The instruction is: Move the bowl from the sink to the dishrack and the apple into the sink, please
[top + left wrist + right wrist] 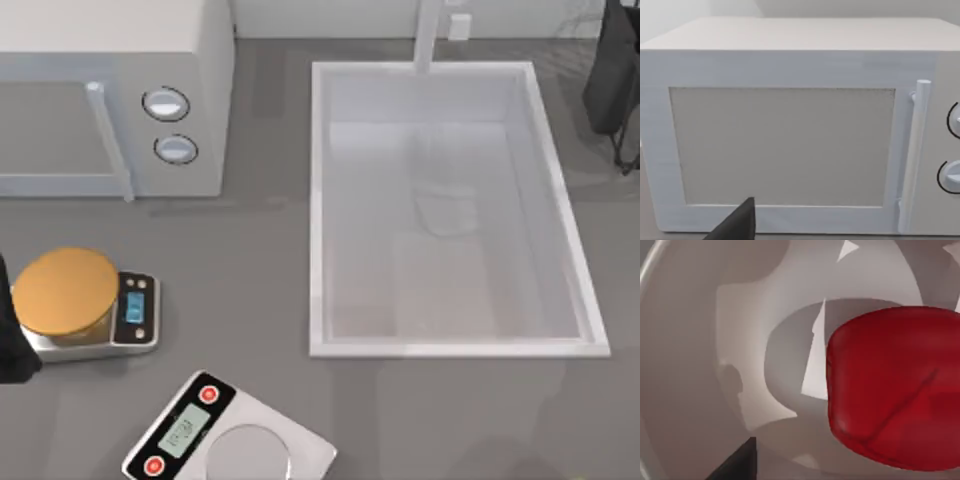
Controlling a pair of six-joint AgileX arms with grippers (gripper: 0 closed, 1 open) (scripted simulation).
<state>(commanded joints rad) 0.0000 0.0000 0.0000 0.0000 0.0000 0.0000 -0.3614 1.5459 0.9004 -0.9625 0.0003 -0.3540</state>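
The white sink (318, 210) lies right of the table's middle with a faucet post (427, 35) at its far short side, and its basin holds nothing. A glossy red apple (892, 390) looms very close in the right wrist view, set in the white bowl. My right arm (612, 80) is at the far right edge, beyond the sink's corner. My left arm (8, 345) sits at the left edge beside the orange-topped scale. The dishrack is out of view.
A white microwave (110, 100) stands at the back left, and its door (782, 145) faces the left wrist camera. An orange-topped scale (70, 295) is at the left and a silver scale (230, 440) is at the front.
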